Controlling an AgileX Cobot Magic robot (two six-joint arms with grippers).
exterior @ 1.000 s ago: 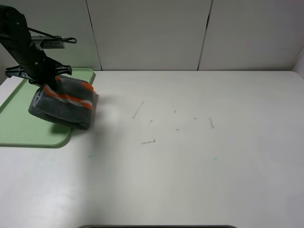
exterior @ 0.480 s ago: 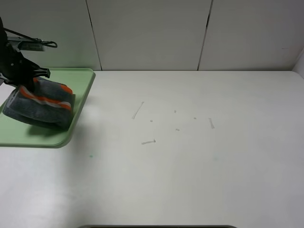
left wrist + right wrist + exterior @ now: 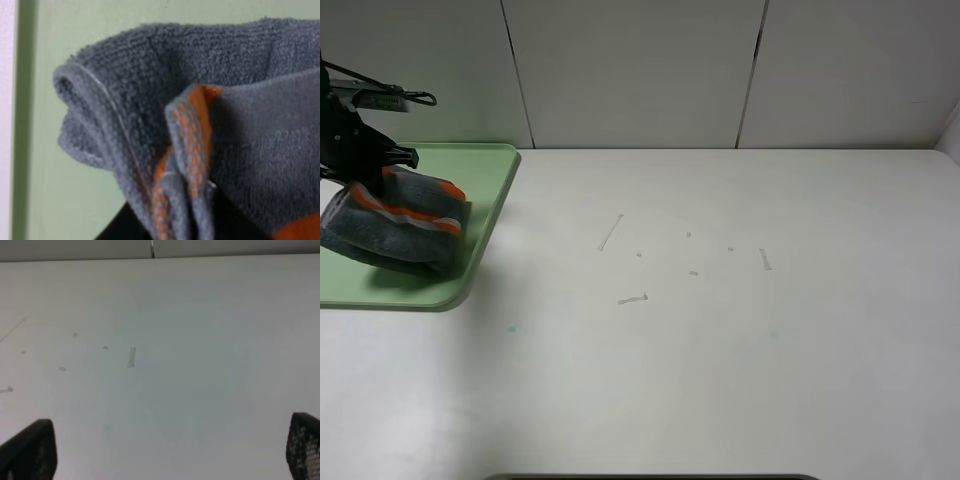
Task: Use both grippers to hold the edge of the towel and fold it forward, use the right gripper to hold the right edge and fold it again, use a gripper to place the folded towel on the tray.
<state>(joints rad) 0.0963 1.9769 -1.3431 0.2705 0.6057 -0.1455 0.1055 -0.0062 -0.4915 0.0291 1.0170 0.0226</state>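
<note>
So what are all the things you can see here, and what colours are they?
towel: one, dark grey with an orange-and-white band, folded, over the tray at the far left, held at its top
tray: one, pale green, far left of the table, partly cut off by the picture edge
table: one, white, fills most of the view
small marks: several, pale grey, scattered mid-table
wall panels: white, behind the table
left tool: one, black, shut on the towel
right tool: one, black, open over bare table, only its tips show in the right wrist view
</note>
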